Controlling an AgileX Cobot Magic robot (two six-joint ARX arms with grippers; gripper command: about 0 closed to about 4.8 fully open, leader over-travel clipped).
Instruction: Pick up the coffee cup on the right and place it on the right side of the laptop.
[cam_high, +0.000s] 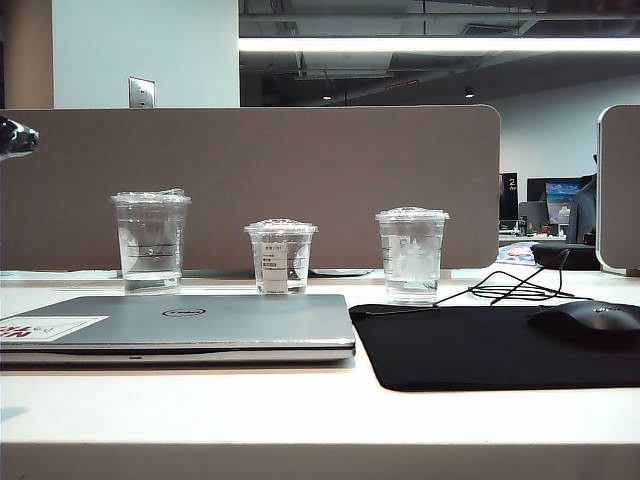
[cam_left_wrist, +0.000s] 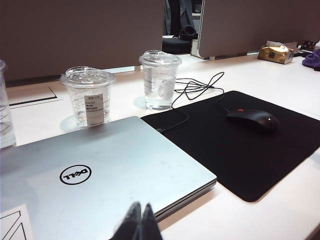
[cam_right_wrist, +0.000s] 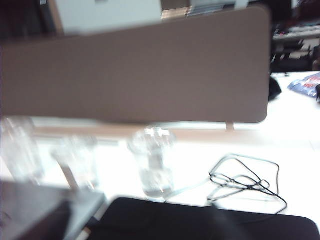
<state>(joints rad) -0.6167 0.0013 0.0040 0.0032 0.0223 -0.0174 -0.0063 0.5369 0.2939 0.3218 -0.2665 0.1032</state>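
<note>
So your coffee cup (cam_high: 411, 254) is standing upright just behind the back edge of the black mouse pad (cam_high: 500, 345), touching nothing and well apart from both arms. It's the furthest from the laptop (cam_high: 180, 325) of the three cups, which is probably why it's the pick: open air on its far side, only the loose mouse cable (cam_high: 520, 290) near the pad's back edge to watch.

All three cups have lids on. The coffee cup looks like it holds clear water or ice, can't say how full. The short cup with the label (cam_high: 281, 257) sits behind the laptop's back edge, and the lined cup (cam_high: 151, 240) is further along that edge.

The target spot beside the laptop is mostly pad, so you'd be setting it on the mat.

Left gripper (cam_left_wrist: 141, 224) hovers short of the laptop's front edge, fingers pressed together, holding nothing. The right gripper's jaws are well apart, though I can't tell whether they're still moving.
</note>
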